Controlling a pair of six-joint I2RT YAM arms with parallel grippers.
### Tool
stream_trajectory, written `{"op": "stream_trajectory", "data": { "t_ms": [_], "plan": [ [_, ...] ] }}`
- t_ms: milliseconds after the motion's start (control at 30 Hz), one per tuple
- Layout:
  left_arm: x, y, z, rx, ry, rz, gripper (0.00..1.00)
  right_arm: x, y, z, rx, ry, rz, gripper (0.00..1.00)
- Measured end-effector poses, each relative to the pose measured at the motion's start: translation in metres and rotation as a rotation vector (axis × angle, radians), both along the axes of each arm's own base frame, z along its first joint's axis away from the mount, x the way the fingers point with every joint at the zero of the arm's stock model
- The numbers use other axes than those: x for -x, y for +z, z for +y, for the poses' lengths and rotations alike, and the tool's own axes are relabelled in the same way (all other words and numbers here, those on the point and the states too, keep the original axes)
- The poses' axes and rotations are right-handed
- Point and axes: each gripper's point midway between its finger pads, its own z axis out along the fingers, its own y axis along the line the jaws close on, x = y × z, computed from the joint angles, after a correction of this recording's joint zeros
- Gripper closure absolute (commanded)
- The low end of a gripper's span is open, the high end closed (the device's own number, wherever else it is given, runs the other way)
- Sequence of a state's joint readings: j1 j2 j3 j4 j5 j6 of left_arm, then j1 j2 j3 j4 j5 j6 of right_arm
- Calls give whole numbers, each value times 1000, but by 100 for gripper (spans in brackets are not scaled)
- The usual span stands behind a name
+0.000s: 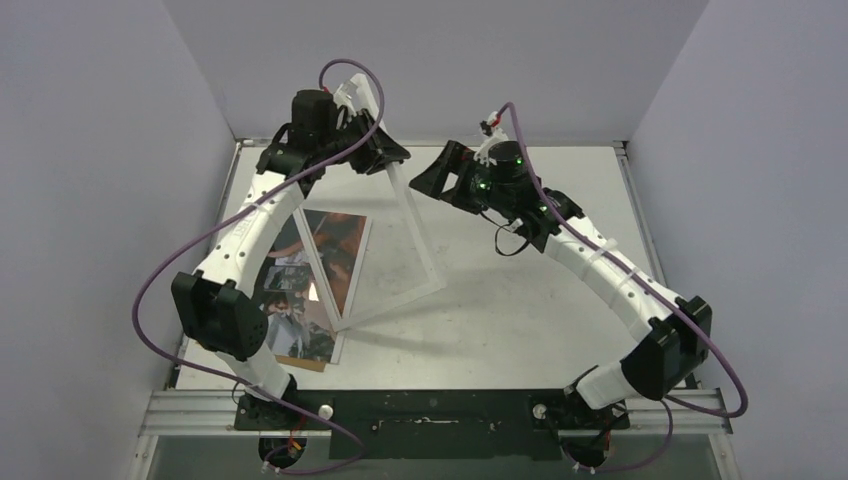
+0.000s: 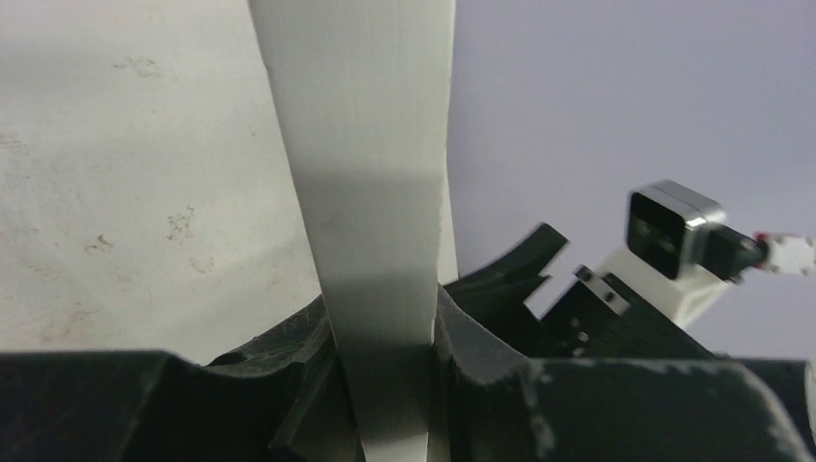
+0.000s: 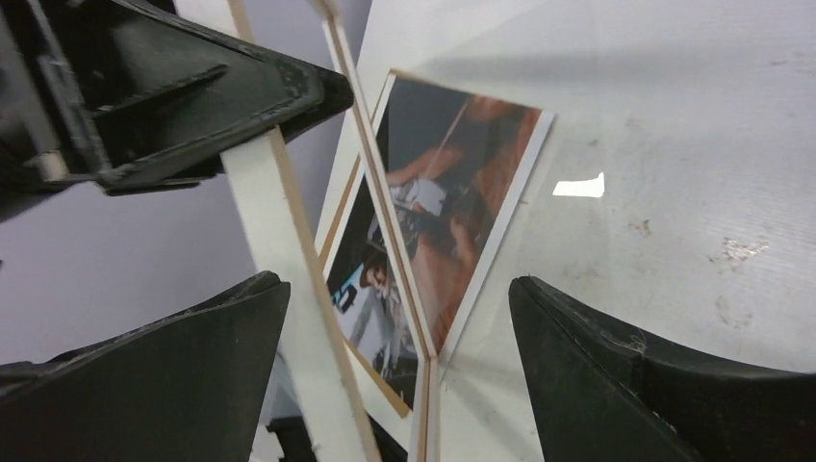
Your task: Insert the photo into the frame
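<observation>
The frame (image 1: 421,235) stands tilted, its lower edge on the table and its top edge raised. My left gripper (image 1: 385,155) is shut on the frame's top white rail (image 2: 370,192), which runs between its jaws (image 2: 385,327). The photo (image 1: 300,330) lies flat on the table at the left, partly behind the tilted pane and partly under my left arm; it also shows in the right wrist view (image 3: 462,183). My right gripper (image 1: 432,178) is open and holds nothing, just right of the frame's top; a frame rail (image 3: 289,250) passes ahead of its spread fingers (image 3: 396,284).
A brown board edge (image 1: 305,363) shows under the photo's near end. The white table (image 1: 530,320) is walled by grey panels at left, back and right. My left gripper (image 3: 192,87) sits just left of my right gripper's fingers.
</observation>
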State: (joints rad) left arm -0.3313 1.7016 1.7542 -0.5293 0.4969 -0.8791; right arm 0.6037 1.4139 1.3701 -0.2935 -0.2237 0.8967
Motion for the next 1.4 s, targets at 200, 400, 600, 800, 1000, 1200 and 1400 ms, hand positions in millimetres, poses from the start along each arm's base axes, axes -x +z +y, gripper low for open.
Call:
{"op": "stream_trajectory", "data": {
  "t_ms": [200,400,600,800,1000,1200,1400],
  "plan": [
    [17,22,12,17,-5,-40,100,14,10,43,46,253,-31,17],
    [26,25,13,27,-15,-39,100,50,16,83,15,431,-27,35],
    [29,30,16,41,-12,-39,100,59,11,99,-55,470,35,59],
    [34,39,25,66,6,-43,100,56,17,104,-118,452,39,80],
    [39,54,29,102,13,-59,53,61,35,111,-171,466,0,98],
    [36,77,27,152,6,-132,34,54,43,107,-199,409,19,100],
    [32,94,28,203,5,-170,18,40,53,88,-205,341,25,100]
  ]
}}
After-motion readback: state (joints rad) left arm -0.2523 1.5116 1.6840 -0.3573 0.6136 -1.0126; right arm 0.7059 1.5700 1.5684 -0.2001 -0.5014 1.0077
